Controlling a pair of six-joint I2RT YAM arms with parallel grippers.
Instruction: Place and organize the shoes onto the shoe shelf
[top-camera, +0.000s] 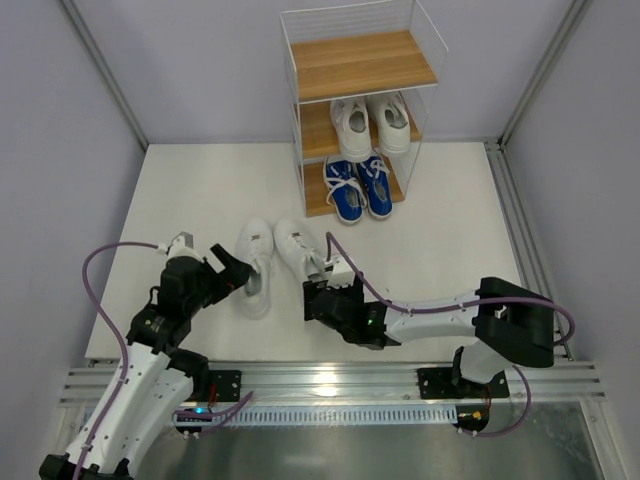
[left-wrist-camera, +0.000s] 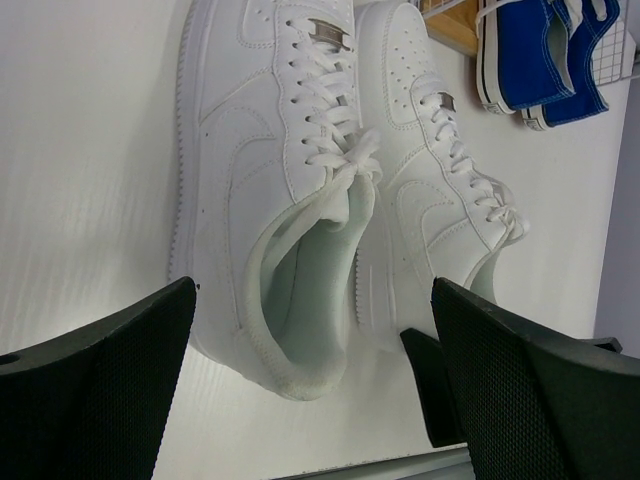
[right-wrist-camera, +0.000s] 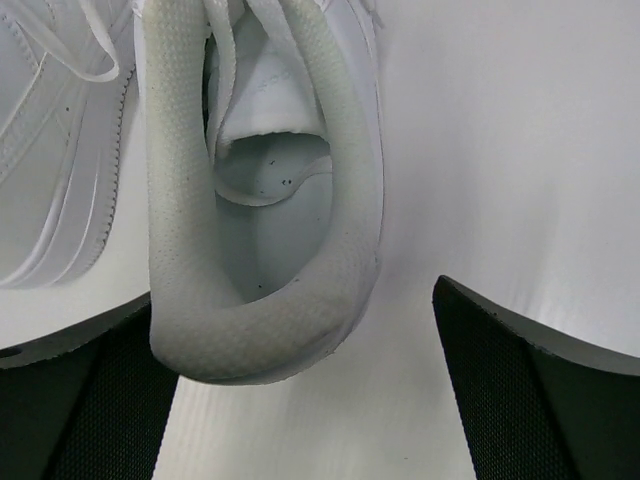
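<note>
Because one white pair is not yet on the rack, we take its two shoes as the work in hand. The left white shoe (top-camera: 255, 268) lies directly ahead of the left pincer (top-camera: 238, 275), heel toward it. The right white shoe (right-wrist-camera: 262, 330) has its padded heel collar between the fingers of the right pincer (top-camera: 315, 290), crowding the left finger, with the right finger apart from it. Both shoes rest side by side on the tabletop (top-camera: 450, 230), toes pointing away from the arms.

Each pincer is spread wide and pinches nothing. We judge that each was brought to a heel on purpose, since the open collar gives a rim to close on, and a shoe held there goes toe-first toward the rack.

Well beyond both pincers stands the shoe shelf (top-camera: 296, 110). Its top board (top-camera: 360, 60) carries nothing, the middle board holds another white pair (top-camera: 372, 122), and the lowest holds the blue pair (top-camera: 358, 188). The top tier looks to us like the place left for these two.

As for writing, we can read none. Small metal lace tags (left-wrist-camera: 330, 32) sit near the toe end of the laces, too small to make out. The shoe sides show only stitched panels, and the speckled lining inside the right heel bears no legible label.
</note>
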